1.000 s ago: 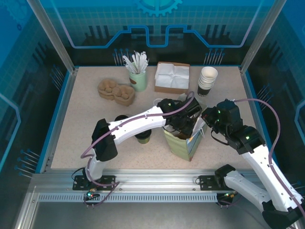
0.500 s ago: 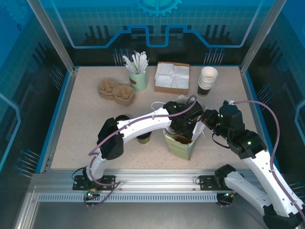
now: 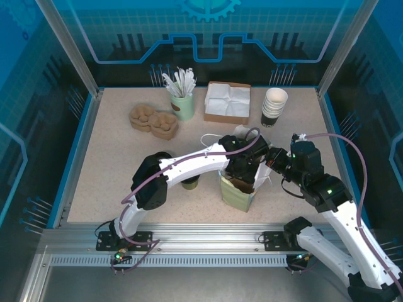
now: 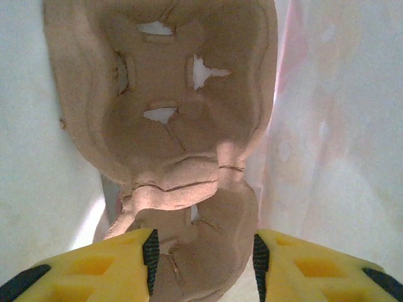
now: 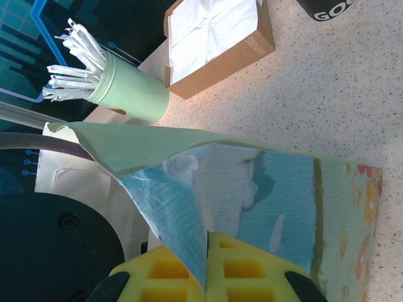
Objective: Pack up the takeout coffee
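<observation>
Mid-bench, toward the near edge: green bag (image 3: 238,196) stands upright, mouth up. The right pincer (image 3: 272,165) is clamped on the bag's right rim. Judged purpose: to keep the mouth spread and the bag from tipping while the other arm works inside. The left pincer (image 3: 244,168) is sunk into the mouth from the left.

Coffee (image 3: 189,183) not yet packed. It sits on the bench just left of the bag, partly under the left forearm, closer to the near edge than the far one.

The left wrist view gives what the top view cannot. Inside the bag a pulp carrier (image 4: 182,126) lies against the pale wall, its near lobe between the yellow fingers (image 4: 94,264). They stand apart; cannot tell whether the pads press the carrier or are free of it. Judged: the carrier goes in first as a seat for the coffee.

The right wrist view confirms the pinch, with the paper edge caught between closed fingers. It also shows the bag's printed outer face.
</observation>
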